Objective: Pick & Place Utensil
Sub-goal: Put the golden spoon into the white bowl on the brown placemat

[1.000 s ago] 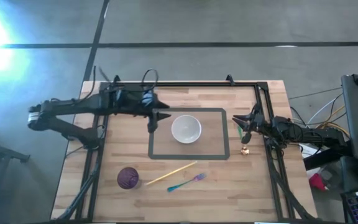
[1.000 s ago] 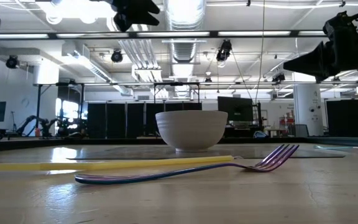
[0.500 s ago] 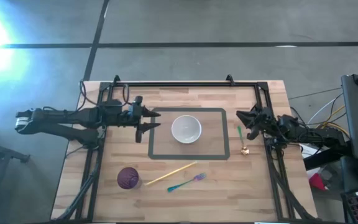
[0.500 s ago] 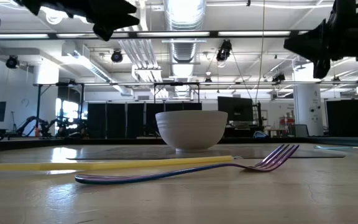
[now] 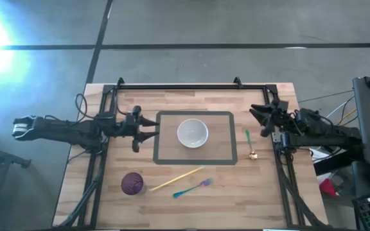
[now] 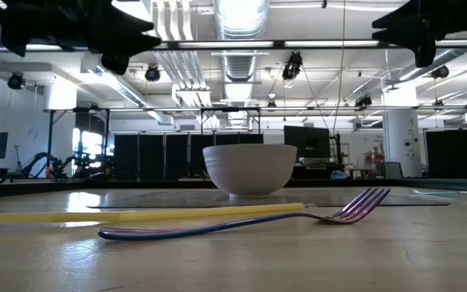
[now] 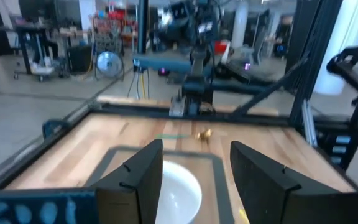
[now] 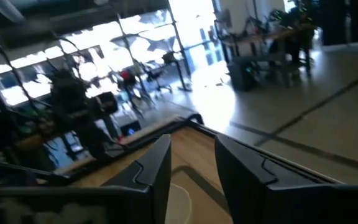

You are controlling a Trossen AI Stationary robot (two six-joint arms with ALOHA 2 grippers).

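Dark cabled arms, angular black fingers [image 7: 138, 180]

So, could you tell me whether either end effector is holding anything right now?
Nothing is held: the left end effector and right end effector are both open and empty.

Robotics laboratory or industrial workshop. Exposed ceiling ducts [image 6: 242, 32] and strip lights run overhead; dark partitions [image 6: 148, 156] and monitors stand behind the wooden desk [image 5: 262, 192]; further equipment racks and a floor fan [image 7: 109, 63] occupy the polished concrete floor [image 5: 191, 64].

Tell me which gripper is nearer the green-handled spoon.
Right. The right gripper is just beside the green-handled spoon; the left gripper sits across the white bowl from it.
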